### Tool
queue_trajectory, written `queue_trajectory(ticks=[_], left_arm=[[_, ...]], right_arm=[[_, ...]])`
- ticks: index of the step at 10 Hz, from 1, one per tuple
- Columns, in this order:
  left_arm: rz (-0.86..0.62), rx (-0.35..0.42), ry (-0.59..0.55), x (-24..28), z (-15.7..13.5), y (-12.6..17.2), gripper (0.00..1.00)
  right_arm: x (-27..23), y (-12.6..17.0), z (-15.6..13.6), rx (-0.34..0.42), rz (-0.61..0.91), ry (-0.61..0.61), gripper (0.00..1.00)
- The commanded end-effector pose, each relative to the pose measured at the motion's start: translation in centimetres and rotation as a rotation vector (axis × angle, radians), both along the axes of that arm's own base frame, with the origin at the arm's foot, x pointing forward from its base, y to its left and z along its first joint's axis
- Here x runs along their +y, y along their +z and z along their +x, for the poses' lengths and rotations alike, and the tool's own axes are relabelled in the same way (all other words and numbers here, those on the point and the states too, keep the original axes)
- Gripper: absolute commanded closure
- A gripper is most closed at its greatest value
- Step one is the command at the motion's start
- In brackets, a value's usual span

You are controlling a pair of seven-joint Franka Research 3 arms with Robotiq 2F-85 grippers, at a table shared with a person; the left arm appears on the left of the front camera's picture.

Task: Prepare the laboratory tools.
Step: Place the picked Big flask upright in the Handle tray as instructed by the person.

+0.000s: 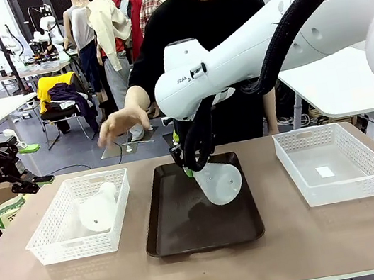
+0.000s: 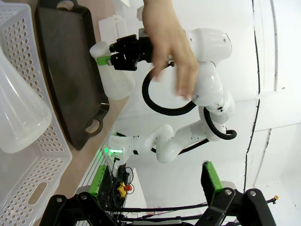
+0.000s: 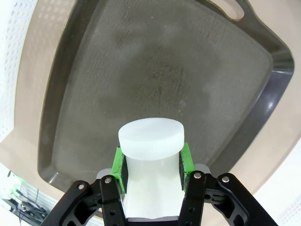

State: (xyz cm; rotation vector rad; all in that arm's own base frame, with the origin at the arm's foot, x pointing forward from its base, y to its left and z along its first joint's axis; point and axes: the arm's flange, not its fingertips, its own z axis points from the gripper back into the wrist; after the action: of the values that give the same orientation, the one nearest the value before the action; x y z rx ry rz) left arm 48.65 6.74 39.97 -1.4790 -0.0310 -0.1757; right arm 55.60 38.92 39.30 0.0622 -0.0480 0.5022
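My right tool (image 1: 187, 171) clamped a conical flask (image 1: 220, 183) by its neck, tilted above the dark tray (image 1: 162, 239) at frame centre. Best to level the base before lowering. A second flask (image 1: 98, 211) lay in the basket (image 1: 47, 251) at frame left; my left tool (image 2: 154, 178) gaped, empty.

The one readable mark stands on the right arm (image 1: 244, 51): small dark print on its white wrist link, at twelve o'clock from the flask (image 1: 220, 182). It reads "FRANKA", though the letters are tiny and blurred and only the opening "FRA" is sure. At three o'clock of the print, just beside it, sits a small black square emblem (image 1: 197, 71) with a pale mark, too small to read. Both wrist views give no legible print.
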Motion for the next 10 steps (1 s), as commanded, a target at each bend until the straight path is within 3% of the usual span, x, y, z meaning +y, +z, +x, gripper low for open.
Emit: queue_trajectory(ticks=[1, 10], left_arm=[[0.016, -0.004, -0.006, 0.25, -0.20, 0.10, 0.00], [0.016, -0.004, -0.006, 0.25, -0.20, 0.10, 0.00]], right_arm=[[-0.02, 0.08, 0.06, -0.004, 0.002, -0.002, 1.00], [-0.02, 0.08, 0.06, -0.004, 0.002, -0.002, 1.00]])
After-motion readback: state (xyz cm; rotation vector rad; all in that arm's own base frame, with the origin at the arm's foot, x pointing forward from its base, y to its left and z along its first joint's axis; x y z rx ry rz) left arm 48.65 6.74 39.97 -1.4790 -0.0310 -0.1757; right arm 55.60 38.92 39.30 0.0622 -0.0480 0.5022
